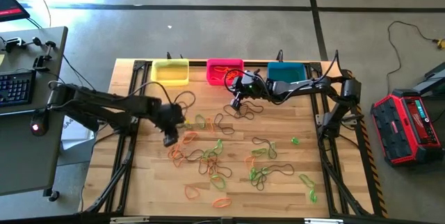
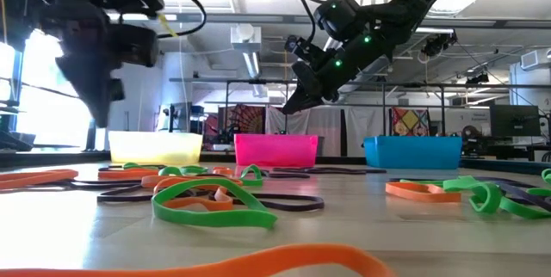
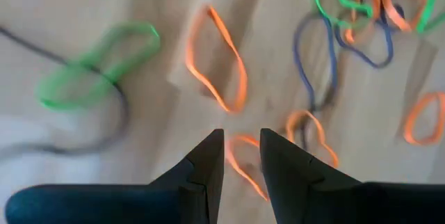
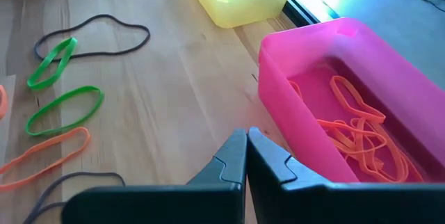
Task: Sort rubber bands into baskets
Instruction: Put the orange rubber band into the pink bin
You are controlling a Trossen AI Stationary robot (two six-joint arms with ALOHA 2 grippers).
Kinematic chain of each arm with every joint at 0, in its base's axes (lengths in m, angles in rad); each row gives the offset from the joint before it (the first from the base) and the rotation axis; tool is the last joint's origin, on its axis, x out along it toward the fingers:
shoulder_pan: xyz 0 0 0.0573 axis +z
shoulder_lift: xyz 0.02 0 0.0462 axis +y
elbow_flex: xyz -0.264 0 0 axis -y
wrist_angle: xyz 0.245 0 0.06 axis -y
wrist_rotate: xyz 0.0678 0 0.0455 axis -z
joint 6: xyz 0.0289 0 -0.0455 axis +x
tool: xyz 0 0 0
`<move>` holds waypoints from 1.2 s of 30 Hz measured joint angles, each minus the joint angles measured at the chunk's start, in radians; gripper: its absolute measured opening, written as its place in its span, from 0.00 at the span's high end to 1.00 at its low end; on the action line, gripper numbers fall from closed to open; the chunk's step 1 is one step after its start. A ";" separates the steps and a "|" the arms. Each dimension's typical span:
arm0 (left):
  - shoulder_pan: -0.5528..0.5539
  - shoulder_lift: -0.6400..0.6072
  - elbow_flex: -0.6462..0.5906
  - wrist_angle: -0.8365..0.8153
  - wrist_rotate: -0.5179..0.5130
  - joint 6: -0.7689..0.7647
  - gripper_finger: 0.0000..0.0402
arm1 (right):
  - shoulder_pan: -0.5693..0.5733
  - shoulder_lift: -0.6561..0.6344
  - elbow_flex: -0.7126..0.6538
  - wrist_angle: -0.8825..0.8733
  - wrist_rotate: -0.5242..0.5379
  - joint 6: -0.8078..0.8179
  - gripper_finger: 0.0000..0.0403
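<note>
1. Left gripper [image 1: 170,139] hangs over the table [image 1: 146,182] around 9 o'clock, fingers slightly spread, nothing pinched, orange bands right below.
2. Rubber bands [image 1: 222,158] are scattered mid-table out to 5 o'clock.
3. Yellow basket [image 1: 170,72], pink basket [image 1: 224,70] and teal basket [image 1: 286,71] line up at 12.
4. Right gripper [image 1: 236,103] sits just off the pink one, fingers pressed together, empty.

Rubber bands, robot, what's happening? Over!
Left gripper open, above an orange band. Right gripper shut, empty, beside the pink basket. Orange bands in pink basket; many more on the table. Nothing in the way.
</note>
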 joint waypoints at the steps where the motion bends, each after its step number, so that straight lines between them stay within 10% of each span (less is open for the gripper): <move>1: -0.026 0.000 0.000 -0.006 0.000 -0.037 0.79 | 0.000 0.000 0.000 0.000 0.000 0.000 1.00; 16: -0.176 0.007 -0.085 -0.011 -0.125 -0.350 0.79 | 0.000 0.000 0.000 -0.007 -0.002 0.003 1.00; 36: -0.179 0.089 -0.161 0.115 -0.078 -0.390 0.79 | 0.011 0.000 0.000 -0.003 -0.003 0.001 1.00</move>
